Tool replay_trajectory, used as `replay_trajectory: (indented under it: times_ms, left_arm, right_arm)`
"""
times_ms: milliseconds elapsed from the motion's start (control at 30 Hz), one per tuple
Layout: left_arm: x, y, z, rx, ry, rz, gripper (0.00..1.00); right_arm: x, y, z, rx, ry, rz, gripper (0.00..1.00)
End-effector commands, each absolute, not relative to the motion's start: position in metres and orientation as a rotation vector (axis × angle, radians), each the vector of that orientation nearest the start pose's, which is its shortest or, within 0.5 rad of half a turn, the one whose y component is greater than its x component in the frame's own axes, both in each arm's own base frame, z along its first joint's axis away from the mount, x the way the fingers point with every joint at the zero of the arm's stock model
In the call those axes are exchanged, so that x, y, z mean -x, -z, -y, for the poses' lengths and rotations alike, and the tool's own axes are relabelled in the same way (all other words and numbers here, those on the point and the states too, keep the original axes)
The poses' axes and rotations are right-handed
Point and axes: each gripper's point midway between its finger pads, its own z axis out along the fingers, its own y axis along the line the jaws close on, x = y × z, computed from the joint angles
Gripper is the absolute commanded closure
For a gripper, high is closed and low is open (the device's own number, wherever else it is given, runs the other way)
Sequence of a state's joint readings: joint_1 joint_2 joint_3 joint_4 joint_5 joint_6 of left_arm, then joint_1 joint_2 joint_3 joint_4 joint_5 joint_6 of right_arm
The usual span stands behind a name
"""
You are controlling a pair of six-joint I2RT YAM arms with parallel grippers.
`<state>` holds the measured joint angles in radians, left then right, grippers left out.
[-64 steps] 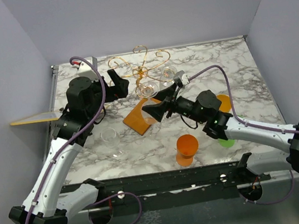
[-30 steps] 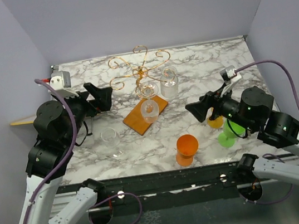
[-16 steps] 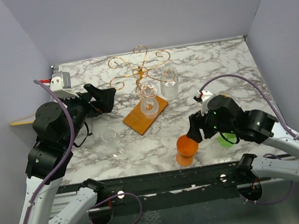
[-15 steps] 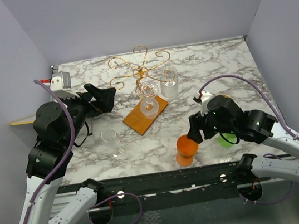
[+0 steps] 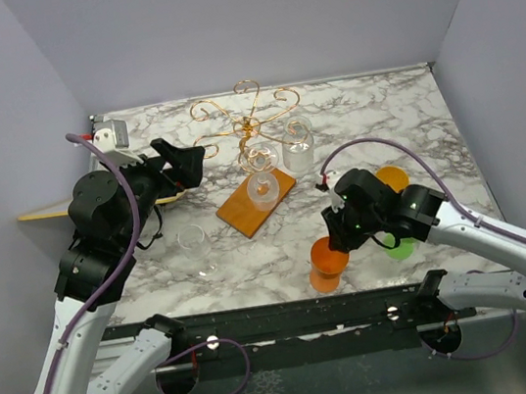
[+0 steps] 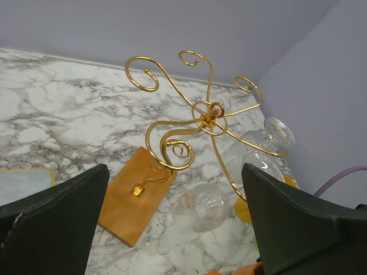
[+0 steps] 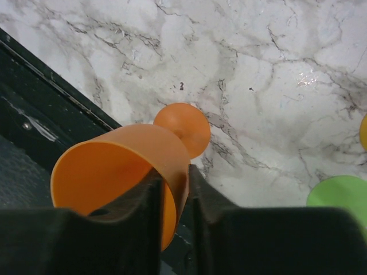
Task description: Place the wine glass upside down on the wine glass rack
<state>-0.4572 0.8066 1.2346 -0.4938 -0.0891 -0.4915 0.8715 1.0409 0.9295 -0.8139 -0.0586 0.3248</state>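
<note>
An orange wine glass (image 5: 329, 258) stands near the table's front edge. My right gripper (image 5: 340, 238) is shut on its rim: in the right wrist view one finger is inside the orange wine glass (image 7: 114, 166) and the other outside, with my right gripper (image 7: 174, 182) pinching the wall. The wine glass rack (image 5: 248, 122), gold wire on a wooden base (image 5: 243, 212), stands at the back middle. Two clear glasses (image 5: 263, 188) hang on it upside down. My left gripper (image 5: 184, 164) hovers left of the rack, open and empty. The left wrist view shows the rack (image 6: 210, 112) between my left gripper's (image 6: 175, 172) fingers.
A clear glass (image 5: 194, 248) stands left of the rack's base. A yellow glass (image 5: 392, 178) and a green glass (image 5: 402, 249) sit to the right of the orange one. A flat yellow-edged board (image 5: 47, 212) juts out at the table's left edge.
My right gripper has swung from the rack to the orange glass and shut on its rim. The left arm has shifted only slightly.
</note>
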Motion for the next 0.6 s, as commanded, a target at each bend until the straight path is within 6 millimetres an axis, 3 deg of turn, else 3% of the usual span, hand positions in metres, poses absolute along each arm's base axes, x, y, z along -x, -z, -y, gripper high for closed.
replay_trajectory:
  times_ms: [0, 100, 400, 567]
  left_arm:
    - [-0.256, -0.412, 0.124, 0.13, 0.645, -1.644, 0.01]
    - [-0.255, -0.414, 0.125, 0.128, 0.652, -1.641, 0.01]
    - [-0.249, -0.423, 0.127, 0.119, 0.688, -1.622, 0.01]
    - [-0.247, -0.429, 0.127, 0.125, 0.697, -1.608, 0.01]
  right_arm:
    - [-0.143, -0.156, -0.209, 0.795, -0.538, -2.48, 0.8]
    - [-0.147, -0.16, -0.204, 0.774, -0.492, -2.481, 0.98]
    - [-0.171, -0.212, -0.18, 0.566, -0.381, -2.328, 0.99]
    - [-0.192, -0.247, -0.144, 0.373, -0.188, -2.233, 0.99]
